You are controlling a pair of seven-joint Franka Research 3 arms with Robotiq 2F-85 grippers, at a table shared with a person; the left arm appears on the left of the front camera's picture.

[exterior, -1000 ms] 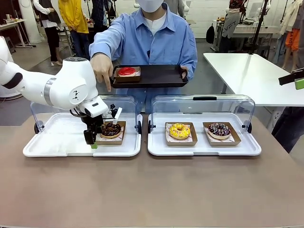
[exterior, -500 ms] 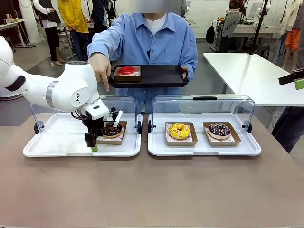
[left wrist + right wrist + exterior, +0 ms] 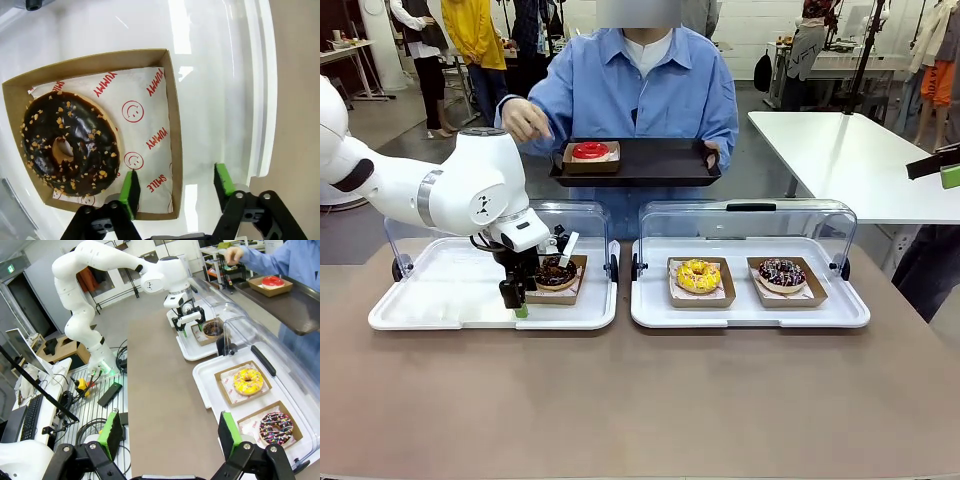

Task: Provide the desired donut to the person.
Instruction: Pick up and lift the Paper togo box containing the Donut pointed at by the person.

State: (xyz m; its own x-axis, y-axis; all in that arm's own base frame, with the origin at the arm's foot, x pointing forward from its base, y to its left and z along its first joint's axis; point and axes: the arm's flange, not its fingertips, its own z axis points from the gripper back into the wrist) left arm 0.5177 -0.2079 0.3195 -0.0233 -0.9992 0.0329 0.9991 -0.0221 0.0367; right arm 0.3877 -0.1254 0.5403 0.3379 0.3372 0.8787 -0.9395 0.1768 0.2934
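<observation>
The person [image 3: 640, 90] had raised the right hand [image 3: 525, 120] since a second earlier. It no longer pointed down at the left case and sat just above and to the left of the black tray, while the left arm had hardly shifted.

We saw the left gripper [image 3: 176, 186] down in the left white tray [image 3: 440, 315], with its clear lid [image 3: 588, 214] standing open behind. Its fingers were apart and straddled one side wall of the brown paper box [image 3: 172, 100]. One green pad rested inside on the printed paper liner, just beside the chocolate donut [image 3: 67, 142], and the other was outside over the white tray floor. We saw a gap on either side of the wall, so nothing was clamped. The nut-flecked donut lay flat in its box at the right end of that tray.

The person's other hand [image 3: 708, 155] held a black tray [image 3: 650, 165] carrying a red donut [image 3: 589, 150] in its own box. In the right white tray [image 3: 750, 318] sat a yellow donut [image 3: 698, 274] and a sprinkled donut [image 3: 781, 271], side by side but apart.

The right gripper [image 3: 169, 437] hung high above the brown table [image 3: 160, 390], well away from the trays, with its fingers spread wide and nothing between them.
</observation>
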